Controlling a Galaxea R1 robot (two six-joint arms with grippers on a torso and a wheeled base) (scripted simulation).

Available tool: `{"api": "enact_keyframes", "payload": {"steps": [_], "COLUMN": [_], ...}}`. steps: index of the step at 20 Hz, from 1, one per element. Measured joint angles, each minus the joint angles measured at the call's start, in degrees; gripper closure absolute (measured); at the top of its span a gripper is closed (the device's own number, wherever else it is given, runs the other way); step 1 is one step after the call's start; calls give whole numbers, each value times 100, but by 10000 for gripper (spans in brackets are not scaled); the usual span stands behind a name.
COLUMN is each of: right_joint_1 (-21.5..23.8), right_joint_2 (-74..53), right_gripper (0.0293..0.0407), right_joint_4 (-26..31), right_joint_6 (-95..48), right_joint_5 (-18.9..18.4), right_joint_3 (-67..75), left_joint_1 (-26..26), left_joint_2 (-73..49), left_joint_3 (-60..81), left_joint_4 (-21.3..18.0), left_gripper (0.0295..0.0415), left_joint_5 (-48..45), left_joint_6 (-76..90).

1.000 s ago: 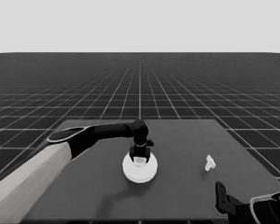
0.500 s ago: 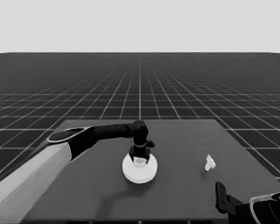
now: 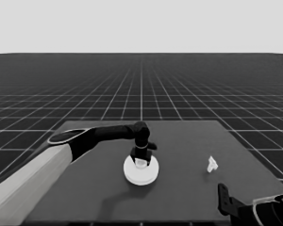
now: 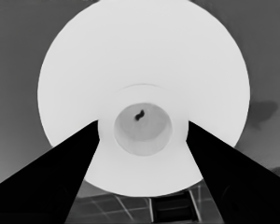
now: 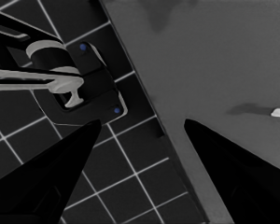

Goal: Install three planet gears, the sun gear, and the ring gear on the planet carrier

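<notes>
**Ring seated or only resting? The risk lies in the let-go**

Nearest, the right hand [image 5: 142, 122] waits at the bench's [image 3: 179, 141] near right corner, its fingers spread with nothing between them. It plays no part here and threatens nothing.

Further in, at mid-bench, lies the larger round part [image 3: 140, 175], flat as far as I can judge. The left hand [image 3: 140, 157] stands straight above it. In the wrist view its two fingers [image 4: 60, 177] meet the raised hub [image 4: 142, 93] on opposite sides with no gap showing, so I take the hand to be grasping the part by that hub. No gears and no smaller round part are in view. Most likely they sit beneath the larger one, which would make this the closing step.

The danger is that nothing shows whether the part has dropped fully over what lies under it. If the teeth below have not meshed, it may be perched a little high, and letting go would leave it cocked or free to slide. Lifting off while the fingers rub the hub could drag the part up and unseat it. A sideways pull would shove the whole stack across the bench. Opening cleanly first, then rising straight, looks safest.

Beyond and to the right, well apart, the thin white piece [image 3: 212, 164] is out of harm's way.
</notes>
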Motion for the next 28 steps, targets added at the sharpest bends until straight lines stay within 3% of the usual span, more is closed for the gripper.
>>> {"api": "enact_keyframes", "payload": {"steps": [28], "right_joint_1": [0], "right_joint_2": [0], "right_gripper": [315], "right_joint_4": [0], "right_joint_6": [0], "right_joint_5": [0], "right_joint_3": [0], "left_joint_1": [7], "left_joint_2": [-2], "left_joint_3": [-1], "left_joint_4": [0], "left_gripper": [362], "left_joint_5": [-1], "left_joint_6": [1400]}}
